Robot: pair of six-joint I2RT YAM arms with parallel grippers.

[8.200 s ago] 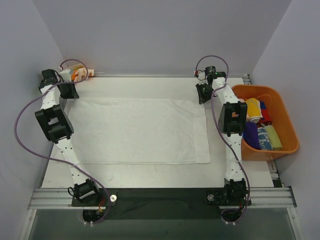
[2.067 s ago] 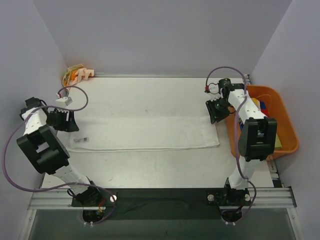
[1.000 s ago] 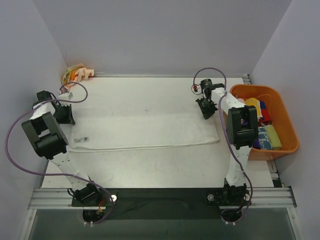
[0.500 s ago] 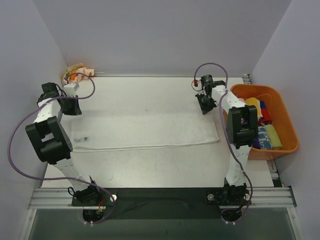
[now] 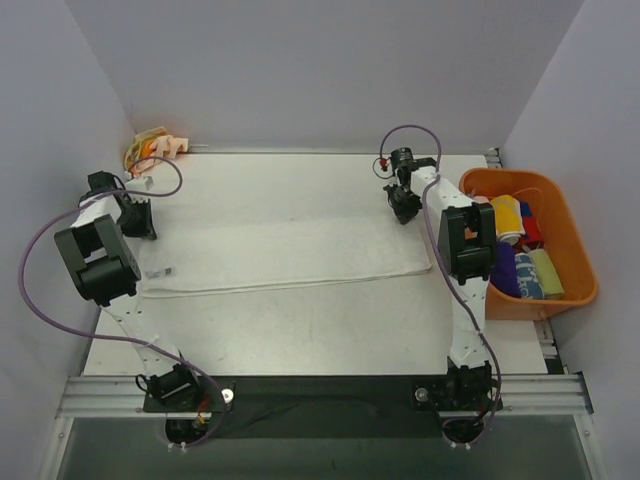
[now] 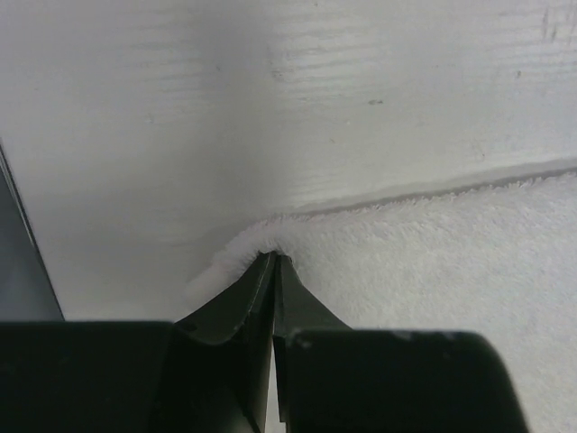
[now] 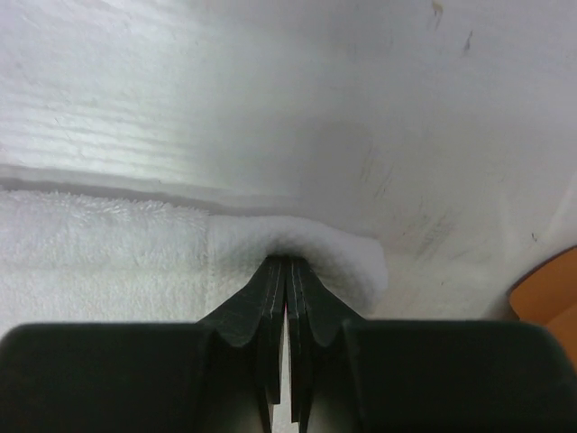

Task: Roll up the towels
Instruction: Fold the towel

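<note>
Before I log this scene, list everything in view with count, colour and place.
table: 1, white, fills the middle
bin: 1, orange, table's right edge
white towel: 1, white, long strip across the table
cream towel: 1, cream with orange blotches, far left corner
rolled towels: several, yellow, red, purple, blue, inside the bin
left gripper: 1, black, shut on the white towel's far left corner
right gripper: 1, black, shut on its far right corner

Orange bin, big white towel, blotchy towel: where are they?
orange bin (image 5: pixel 550 306), top view, near wall.
big white towel (image 5: pixel 290 258), top view, middle of the folded cloth.
blotchy towel (image 5: pixel 152 150), top view, bunched middle.
</note>
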